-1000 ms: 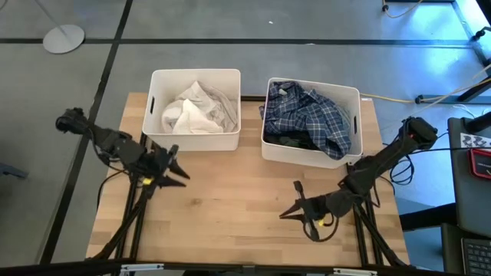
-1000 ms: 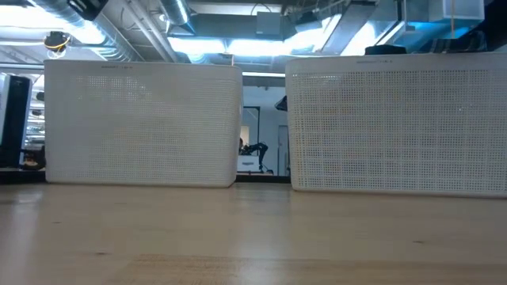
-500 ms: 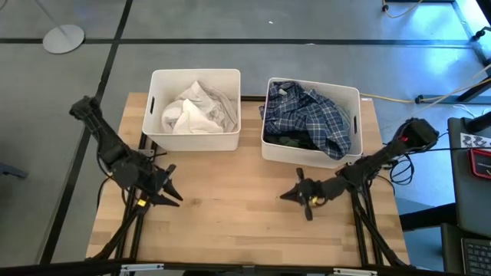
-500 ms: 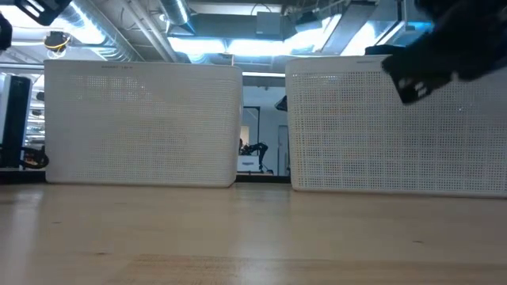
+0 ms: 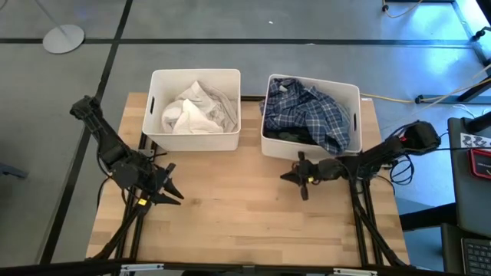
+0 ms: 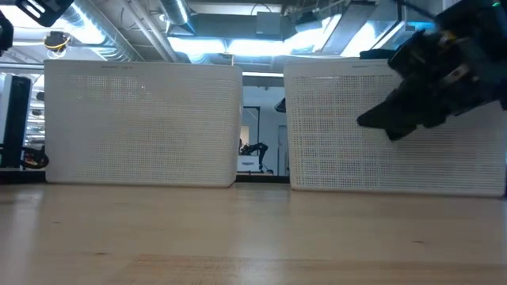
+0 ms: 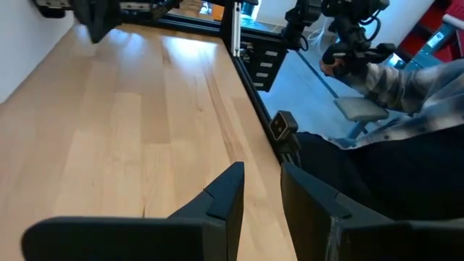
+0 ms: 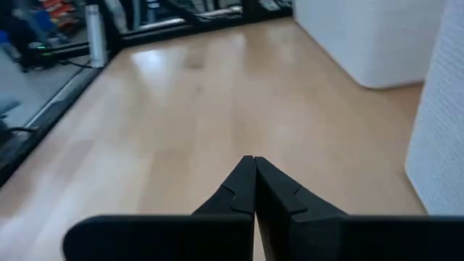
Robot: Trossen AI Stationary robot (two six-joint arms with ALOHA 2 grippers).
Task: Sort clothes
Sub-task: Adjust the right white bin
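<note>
White and pale grey clothes (image 5: pixel 196 109) lie heaped in the left white bin (image 5: pixel 156 115). A navy-and-white plaid shirt (image 5: pixel 311 113) lies on top of darker clothes in the right white bin (image 5: pixel 354 115). My left gripper (image 5: pixel 175 190) hovers over the bare table near its left edge, in front of the left bin. It is open and empty, as the left wrist view (image 7: pixel 261 170) also shows. My right gripper (image 5: pixel 284 177) is shut and empty, just in front of the right bin's near wall (image 6: pixel 396 158). It also shows in the low view (image 6: pixel 372 121) and the right wrist view (image 8: pixel 254 161).
The wooden table (image 5: pixel 230 222) is bare in front of the two bins, which stand side by side at its far edge. In the left wrist view a person in a plaid sleeve (image 7: pixel 413 72) sits beyond the table's near edge.
My right gripper has gone toward the table's far edge, up to the right bin's near wall, still shut. My left gripper has gone a little toward the near edge and its elbow has shifted a little right and toward the far edge.
</note>
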